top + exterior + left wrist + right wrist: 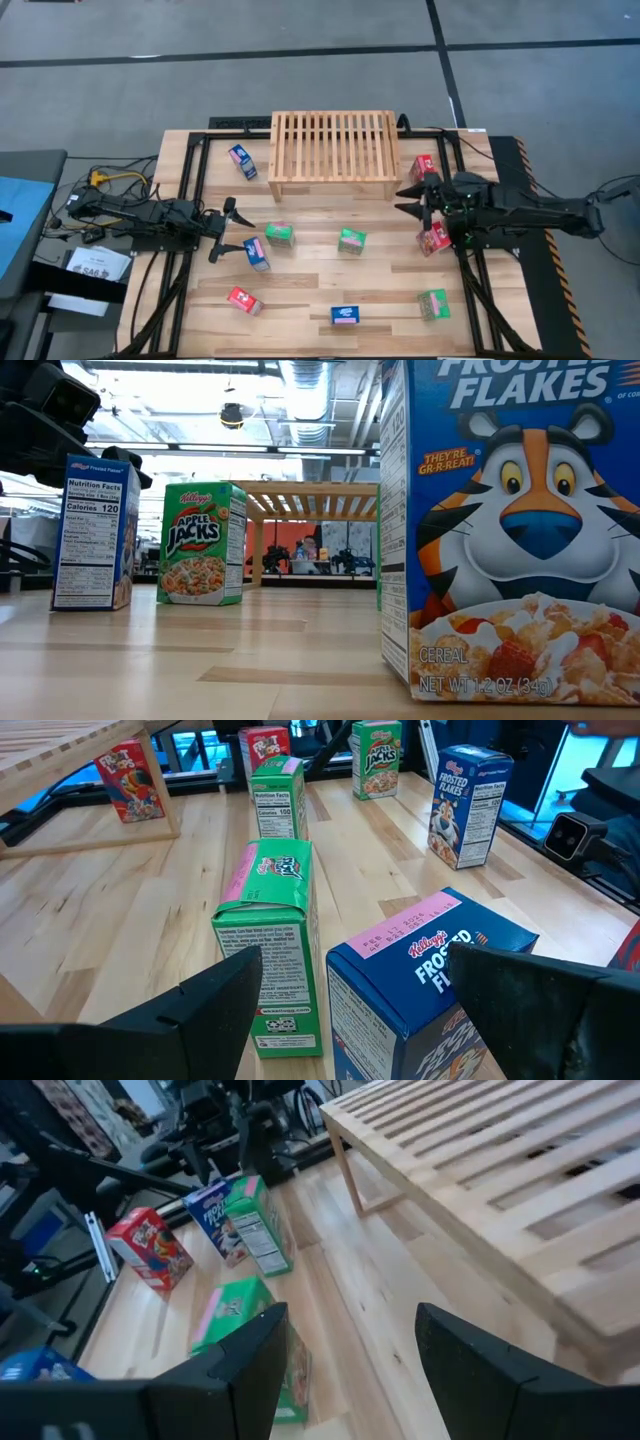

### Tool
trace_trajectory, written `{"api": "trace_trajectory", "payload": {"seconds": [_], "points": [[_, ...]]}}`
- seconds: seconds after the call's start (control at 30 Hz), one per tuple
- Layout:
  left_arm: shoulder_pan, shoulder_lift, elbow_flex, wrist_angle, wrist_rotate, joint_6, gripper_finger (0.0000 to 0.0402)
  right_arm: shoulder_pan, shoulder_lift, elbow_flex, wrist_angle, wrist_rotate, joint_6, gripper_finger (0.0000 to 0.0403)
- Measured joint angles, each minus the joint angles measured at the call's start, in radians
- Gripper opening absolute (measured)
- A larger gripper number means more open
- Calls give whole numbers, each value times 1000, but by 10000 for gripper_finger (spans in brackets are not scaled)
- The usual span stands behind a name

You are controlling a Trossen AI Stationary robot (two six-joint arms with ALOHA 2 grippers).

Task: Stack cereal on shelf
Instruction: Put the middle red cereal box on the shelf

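The slatted wooden shelf (pixel 330 150) stands on its short legs at the far middle of the table, with nothing on it. Several small cereal boxes stand scattered on the tabletop: blue ones (pixel 242 161) (pixel 257 253) (pixel 346 315), green ones (pixel 280 235) (pixel 352 241) (pixel 434 304) and red ones (pixel 244 300) (pixel 424 167) (pixel 434 238). My left gripper (pixel 228 228) is open at the table's left, pointing level at a blue box (pixel 430 980) and a green box (pixel 275 930) without touching them. My right gripper (pixel 404 200) hangs open by the shelf's right leg, holding nothing.
Black frame rails (pixel 190 190) run along the table's left and right sides under the arms. Two red boxes stand close to my right arm, one on its far side and one on its near side. Bare wood (pixel 320 275) lies between the middle boxes and the near row.
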Motion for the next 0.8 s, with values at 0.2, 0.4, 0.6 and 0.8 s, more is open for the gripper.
{"api": "trace_trajectory", "payload": {"seconds": [0.2, 0.4, 0.6, 0.8], "points": [[0, 0, 0, 0, 0, 0, 307, 0, 25, 196, -252, 28, 72, 245], [0, 0, 0, 0, 0, 0, 307, 0, 84, 398, -481, 52, 182, 245], [0, 0, 0, 0, 0, 0, 307, 0, 177, 556, -682, 54, 254, 245], [0, 0, 0, 0, 0, 0, 307, 0, 276, 667, -855, 54, 314, 245]]}}
